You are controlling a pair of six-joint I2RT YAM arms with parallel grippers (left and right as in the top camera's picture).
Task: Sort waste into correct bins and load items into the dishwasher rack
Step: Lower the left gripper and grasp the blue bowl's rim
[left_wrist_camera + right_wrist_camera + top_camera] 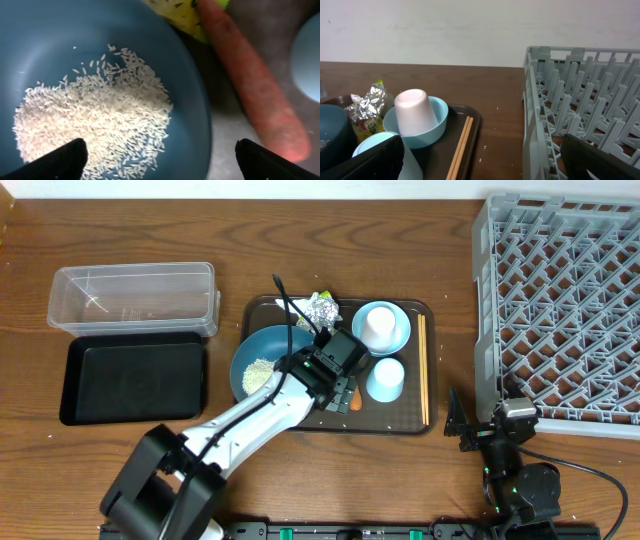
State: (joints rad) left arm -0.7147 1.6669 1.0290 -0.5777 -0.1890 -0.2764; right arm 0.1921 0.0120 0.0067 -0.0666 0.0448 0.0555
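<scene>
Left pincer (165,159) is spread wide with nothing in it, poised over the near right part of the dark-blue bowl (262,350). In the left wrist view the bowl's rim runs up between the two dark fingertips. The rice (95,117) lies on the side of the left fingertip. The carrot stick (255,95) lies outside the bowl, nearer the right fingertip. Whether the fingertips touch anything cannot be told.

The rice is a loose white heap, with stray grains up the bowl's wall. The carrot stick is orange, blunt-ended and lies slantwise just beside the bowl. At its far end is a bit of yellow-green wrapper (187,12). Crumpled foil (322,308) sits at the bowl's far edge.

Right pincer (482,162) is also wide and empty, well above the bench (300,240) between the brown tray (400,425) and the dishwasher rack (560,310).

On the brown tray a white cup (376,327) stands upside down in the pale-blue bowl (398,312). A pale-blue cup (385,380) sits just beside them, and the chopsticks (422,370) lie along the tray's right side. The rack is a grey lattice crate at the bench's right end. The clear tub (135,298) and the black tray (135,380) lie one behind the other at the left, well apart from the brown tray.

The bench is dark brown wood, and a pale wall (445,30) rises behind it.
</scene>
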